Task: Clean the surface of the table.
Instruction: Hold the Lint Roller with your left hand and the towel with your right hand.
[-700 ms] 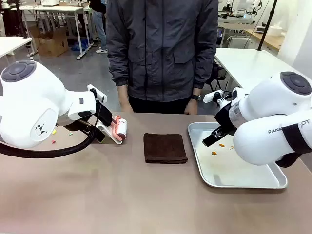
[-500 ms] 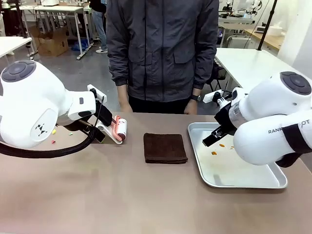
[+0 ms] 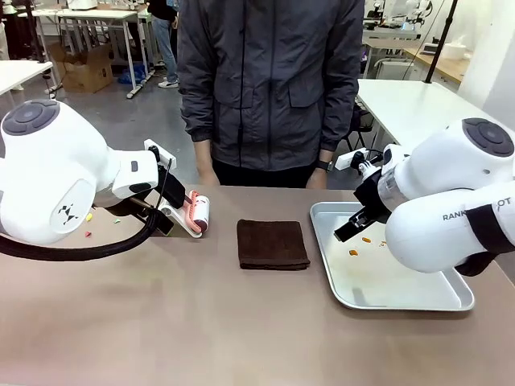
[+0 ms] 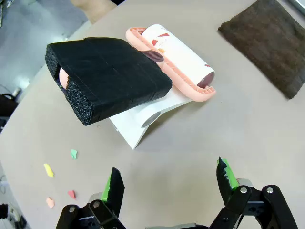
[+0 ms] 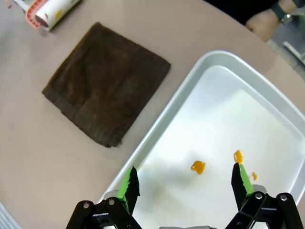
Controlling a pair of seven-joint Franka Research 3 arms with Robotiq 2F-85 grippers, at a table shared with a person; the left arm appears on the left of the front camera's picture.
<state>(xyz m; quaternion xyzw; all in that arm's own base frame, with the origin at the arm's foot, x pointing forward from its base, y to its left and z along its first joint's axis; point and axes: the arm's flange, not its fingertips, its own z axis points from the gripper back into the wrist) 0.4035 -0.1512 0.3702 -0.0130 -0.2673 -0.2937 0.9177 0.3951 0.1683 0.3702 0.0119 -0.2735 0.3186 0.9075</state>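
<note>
The brownish-taupe table carries a folded dark brown cloth at its middle. Left of the cloth, a lint roller with a pink frame and a black foam handle rests on a white stand. My left gripper hovers open just short of the roller, with nothing between its fingers. Small coloured paper scraps lie on the table beside it. My right gripper hangs open over the near left part of a silver tray, above orange crumbs. The cloth lies to its left.
A person stands at the far edge, one hand behind the roller and the other hand behind the tray. The scraps lie at the table's left, under my left arm. White tables stand behind.
Both arms and everything on the table stay where they were. The person's torso has shifted very slightly.
</note>
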